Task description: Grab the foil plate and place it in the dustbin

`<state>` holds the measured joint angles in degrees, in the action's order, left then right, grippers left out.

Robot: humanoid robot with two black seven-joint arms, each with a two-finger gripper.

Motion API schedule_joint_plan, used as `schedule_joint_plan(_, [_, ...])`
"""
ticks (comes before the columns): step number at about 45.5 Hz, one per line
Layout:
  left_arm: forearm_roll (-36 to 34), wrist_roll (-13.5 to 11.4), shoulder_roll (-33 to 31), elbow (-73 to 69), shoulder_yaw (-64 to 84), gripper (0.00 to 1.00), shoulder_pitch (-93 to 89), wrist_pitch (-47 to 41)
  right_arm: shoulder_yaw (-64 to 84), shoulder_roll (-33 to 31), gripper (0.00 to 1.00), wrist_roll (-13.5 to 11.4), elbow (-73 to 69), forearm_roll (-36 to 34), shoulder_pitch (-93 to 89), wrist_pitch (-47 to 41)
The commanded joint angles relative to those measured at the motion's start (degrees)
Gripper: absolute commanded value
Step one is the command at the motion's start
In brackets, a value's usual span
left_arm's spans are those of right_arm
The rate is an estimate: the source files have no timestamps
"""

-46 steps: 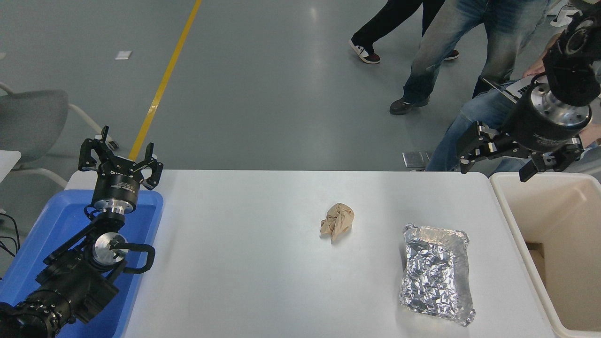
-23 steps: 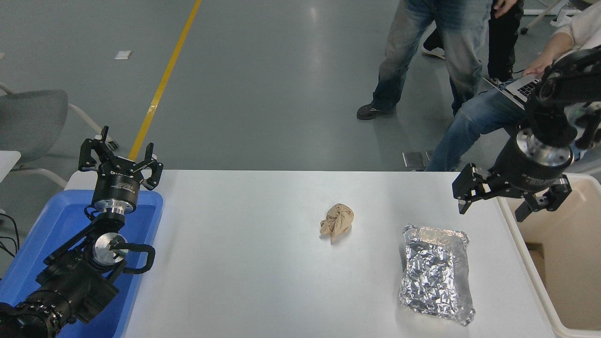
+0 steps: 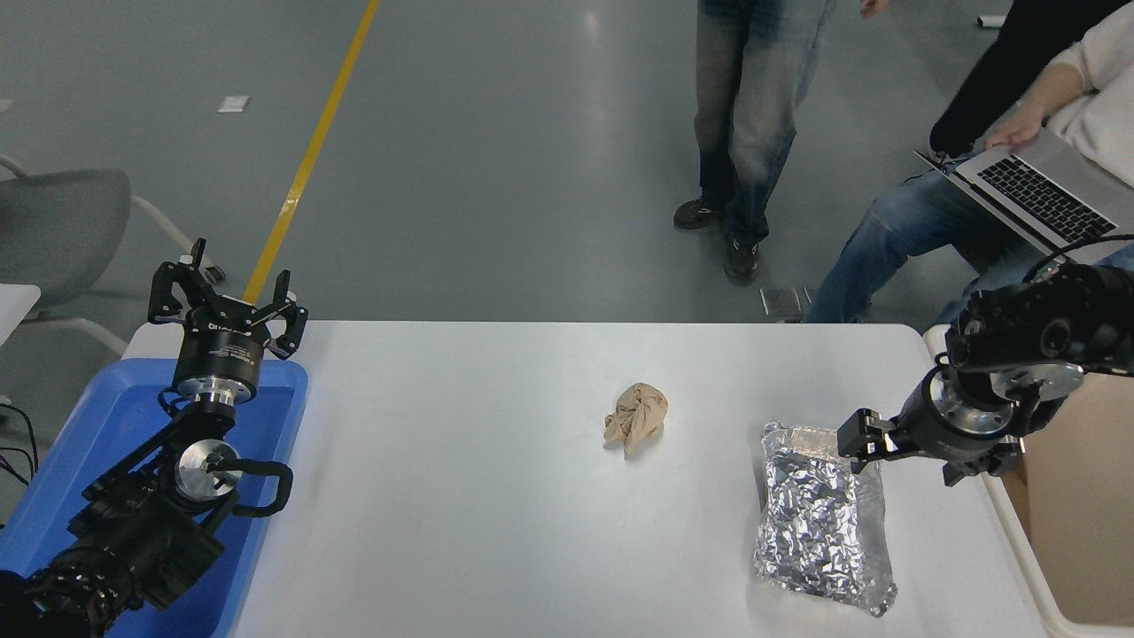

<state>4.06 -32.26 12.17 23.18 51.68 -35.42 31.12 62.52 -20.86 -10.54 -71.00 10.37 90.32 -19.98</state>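
Note:
The foil plate (image 3: 824,518), shiny crinkled silver, lies on the white table (image 3: 487,514) at the front right. The cream dustbin (image 3: 1036,567) stands off the table's right edge, partly hidden by my right arm. My right gripper (image 3: 904,456) is open and empty. It hangs over the plate's far right corner, one finger (image 3: 856,440) well above the plate's far rim. My left gripper (image 3: 232,288) is open and parked at the far left over the blue tray (image 3: 115,416).
A crumpled tan paper ball (image 3: 636,416) lies mid-table, left of the plate. A person stands beyond the far edge (image 3: 744,133). Another sits at the far right with a laptop (image 3: 1032,186). A grey chair (image 3: 53,230) is at the left.
My right gripper has come down and towards me from above the dustbin's far corner to well above the plate's far right corner. The people behind have shifted. The left arm has not moved.

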Motion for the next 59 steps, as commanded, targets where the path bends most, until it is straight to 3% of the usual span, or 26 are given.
schedule_joint_plan(1, [-0.01, 0.0, 0.05, 0.02, 0.0, 0.99, 0.0, -0.01, -4.95, 0.38, 0.99, 0.0, 5.25, 4.13, -10.69, 4.94])
schedule_joint_plan(28, [-0.01, 0.0, -0.04, -0.07, 0.0, 0.99, 0.0, -0.01, -5.12, 4.07, 0.91, 0.0, 12.81, 5.01, -20.1, 16.9])
schedule_joint_plan(31, [-0.01, 0.0, -0.04, -0.07, 0.0, 0.99, 0.0, -0.01, -4.95, 4.16, 0.83, 0.0, 12.81, 4.92, -20.27, 16.9])
schedule_joint_plan(34, [-0.01, 0.0, 0.05, 0.02, 0.0, 0.99, 0.0, -0.01, -4.95, 4.25, 0.68, 0.0, 12.55, 4.92, -20.54, 16.9])
schedule_joint_plan(39, [-0.01, 0.0, 0.05, 0.02, 0.0, 0.99, 0.0, -0.01, -4.95, 4.25, 0.34, 0.0, 12.37, 4.65, -20.8, 16.9])
schedule_joint_plan(45, [-0.01, 0.0, 0.05, 0.02, 0.0, 0.99, 0.0, -0.01, -5.03, 3.81, 0.0, 0.0, 11.93, 4.04, -20.45, 16.64])
schedule_joint_plan(59, [-0.01, 0.0, -0.04, 0.02, 0.0, 0.99, 0.0, -0.01, -5.12, 3.11, 0.0, 0.0, 10.7, 3.86, -19.66, 16.64])
